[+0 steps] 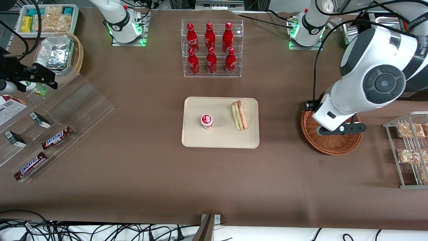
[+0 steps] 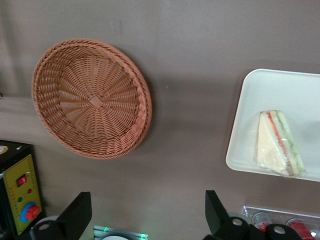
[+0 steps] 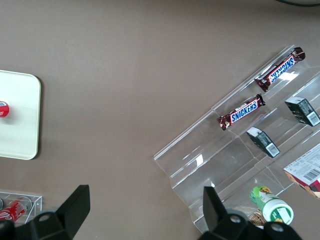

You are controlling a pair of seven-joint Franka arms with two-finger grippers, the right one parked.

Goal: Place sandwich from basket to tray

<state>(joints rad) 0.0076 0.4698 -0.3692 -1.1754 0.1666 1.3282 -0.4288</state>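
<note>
tray [image 1: 192, 140] – toward the parked arm's end from the end effector, on the table | sandwich [image 1: 239, 115] – on the tray's edge nearest it, beside a small cup [image 1: 206, 121] | end effector [image 1: 341, 129] – above the basket [image 1: 329, 145], fingers wide apart, holding nothing

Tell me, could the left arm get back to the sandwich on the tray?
Probably yes. The gripper hangs open above the empty basket, and nothing covers the sandwich on the tray.
</note>
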